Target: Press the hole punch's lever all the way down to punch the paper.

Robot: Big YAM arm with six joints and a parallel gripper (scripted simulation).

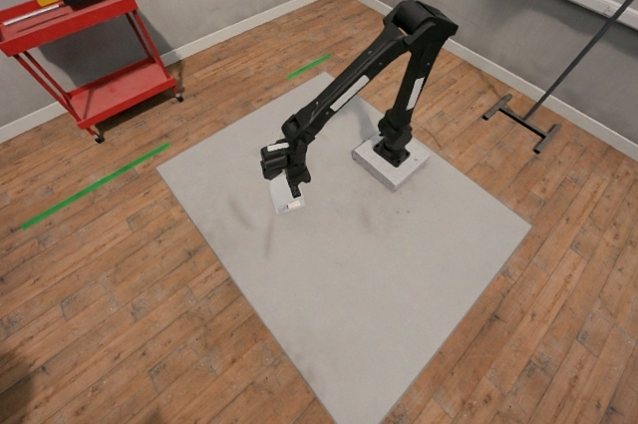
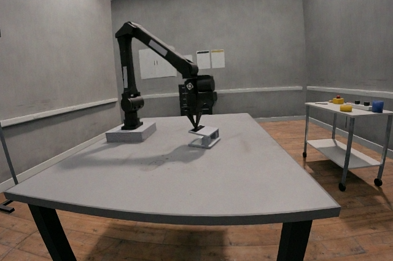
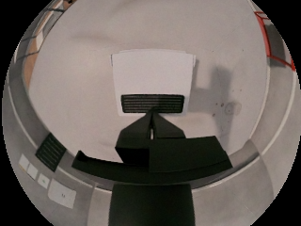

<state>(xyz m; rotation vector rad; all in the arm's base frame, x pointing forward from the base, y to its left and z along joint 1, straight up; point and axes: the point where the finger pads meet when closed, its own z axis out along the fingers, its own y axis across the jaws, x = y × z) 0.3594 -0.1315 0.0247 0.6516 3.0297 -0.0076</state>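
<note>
A pale grey hole punch (image 1: 286, 198) (image 2: 204, 136) (image 3: 152, 75) stands upright on the grey table (image 1: 360, 274) (image 2: 177, 175). Its flat lever has a dark ribbed pad (image 3: 152, 104) at its free end. My gripper (image 1: 294, 186) (image 2: 196, 127) (image 3: 151, 112) is shut with nothing between the fingers. The closed fingertips point straight down and rest on the ribbed pad. The lever sits low, close to level over the base. I cannot make out the paper in the punch.
The arm's base block (image 1: 390, 162) (image 2: 130, 131) stands on the table to the left of the punch. A red cart (image 1: 77, 48) and a grey cart (image 2: 346, 131) stand on the floor away from the table.
</note>
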